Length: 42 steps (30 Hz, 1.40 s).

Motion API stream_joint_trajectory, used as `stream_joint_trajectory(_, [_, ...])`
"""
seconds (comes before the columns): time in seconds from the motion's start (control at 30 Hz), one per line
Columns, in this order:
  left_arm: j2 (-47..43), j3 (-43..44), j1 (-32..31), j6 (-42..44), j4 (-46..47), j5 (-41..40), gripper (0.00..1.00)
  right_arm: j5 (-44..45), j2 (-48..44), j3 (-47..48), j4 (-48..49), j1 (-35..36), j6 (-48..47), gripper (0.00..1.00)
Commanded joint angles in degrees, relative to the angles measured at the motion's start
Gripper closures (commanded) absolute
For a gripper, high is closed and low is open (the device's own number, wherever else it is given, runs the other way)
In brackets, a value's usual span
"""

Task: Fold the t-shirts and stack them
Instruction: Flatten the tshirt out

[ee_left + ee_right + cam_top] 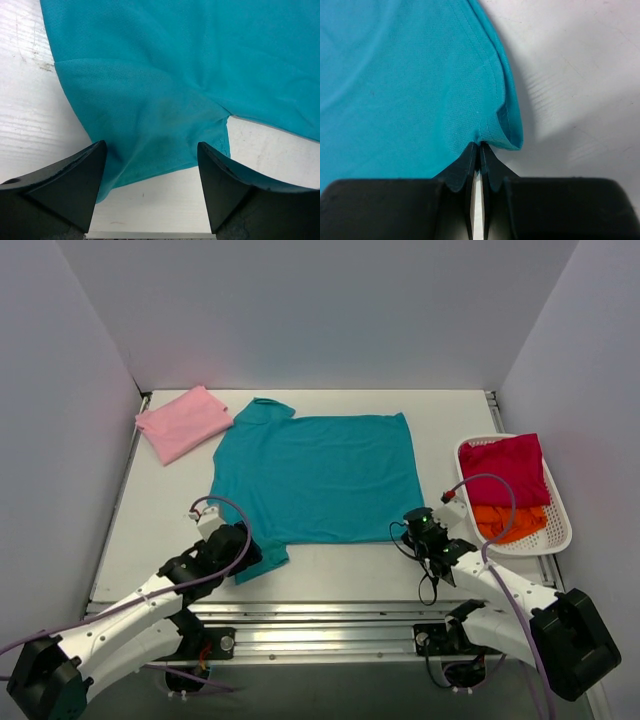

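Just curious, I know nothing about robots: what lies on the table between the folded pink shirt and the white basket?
The teal t-shirt, spread flat. A strip of bare table separates it from the basket. The top view shows this.

A flat white rectangular table top [340, 565] fills the middle of the scene, boxed in by three plain, matte, pale lavender-grey walls: a back wall [320, 310], a left wall [50, 440] and a right wall [590, 370]. A ribbed silver aluminium rail [320, 622] runs along the near edge. The light is soft and even, with faint shadows. Close up, the table surface shows fine scuffs and streaks.
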Motion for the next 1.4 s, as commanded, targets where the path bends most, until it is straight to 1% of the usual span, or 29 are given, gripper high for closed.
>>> stream_joint_trajectory(0.0, [-3.99, 3.41, -2.54, -2.35, -5.55, -4.54, 0.18, 0.69, -1.32, -0.2, -1.12, 1.02, 1.15, 1.0])
stream_joint_trajectory(0.1, [-5.75, 5.97, -3.25, -2.35, -10.74, -7.01, 0.18, 0.95, -1.5, -0.2, -1.3, 1.2, 1.15, 1.0])
stream_joint_trajectory(0.23, [-7.16, 6.94, -4.57, -2.88, -12.95, -5.08, 0.18, 1.04, -1.41, -0.11, -1.12, 1.38, 1.23, 1.0])
stream_joint_trajectory(0.33, [-7.25, 5.98, -7.38, -5.85, -14.79, -4.81, 0.19, 1.13, -1.41, -0.11, -1.47, 1.46, 1.15, 1.0])
stream_joint_trajectory(0.37, [-7.07, 5.36, -9.39, -6.74, -15.93, -5.25, 0.19, 1.13, -1.58, -0.11, -1.56, 1.46, 1.15, 1.0])
stream_joint_trajectory(0.47, [-5.76, 5.18, -12.74, -11.39, -19.87, -7.97, 0.21, 1.04, -2.2, -0.28, -1.91, 1.46, 1.23, 1.0])
stream_joint_trajectory(0.5, [-5.32, 5.36, -15.53, -12.28, -20.15, -8.5, 0.21, 1.13, -2.37, -0.28, -2.17, 1.46, 1.32, 1.0])
stream_joint_trajectory(0.57, [-2.87, 6.41, -18.71, -16.66, -23.22, -11.3, 0.22, 0.95, -2.73, -0.37, -2.35, 1.55, 1.32, 1.0])
stream_joint_trajectory(0.6, [-1.46, 7.81, -21.86, -18.16, -24.1, -12.71, 0.21, 0.87, -2.9, -0.46, -2.35, 1.64, 1.32, 1.0])
stream_joint_trajectory(0.63, [2.29, 8.52, -23.19, -20.96, -25.59, -15.07, 0.21, 0.78, -2.9, -0.46, -2.35, 1.73, 1.5, 1.0])
stream_joint_trajectory(0.77, [13.21, 12.56, -27.86, -28.09, -29.81, -17.73, 0.21, 0.86, -2.73, -0.37, -2.61, 1.9, 1.5, 1.0])
stream_joint_trajectory(0.8, [16.27, 13.7, -30.56, -31.94, -30.61, -18.25, 0.21, 0.86, -2.81, -0.37, -2.62, 1.9, 1.5, 1.0])
stream_joint_trajectory(0.87, [18.23, 14.15, -32.52, -35.82, -33.16, -19.92, 0.2, 0.87, -3.08, -0.46, -2.7, 2.08, 1.41, 1.0])
stream_joint_trajectory(0.97, [18.24, 13.88, -33.32, -39.7, -34.57, -21.77, 0.19, 0.86, -3.43, -0.64, -2.53, 2.25, 1.32, 1.0])
stream_joint_trajectory(1.1, [14.21, 11.43, -33.4, -41.99, -33.43, -23.7, 0.2, 0.69, -2.64, -0.37, -2.09, 2.25, 0.88, 1.0])
stream_joint_trajectory(1.17, [13.67, 10.81, -33.4, -43.74, -34.04, -24.41, 0.2, 0.51, -2.29, -0.46, -1.83, 2.25, 0.71, 1.0])
stream_joint_trajectory(1.3, [15.42, 11.59, -33.32, -48.23, -37.11, -26.17, 0.2, 0.34, -1.67, -0.2, -1.3, 2.25, 0.44, 1.0])
stream_joint_trajectory(1.37, [18.05, 12.56, -32.79, -49.55, -38.35, -26.17, 0.19, 0.25, -1.41, -0.11, -1.3, 2.34, 0.36, 1.0])
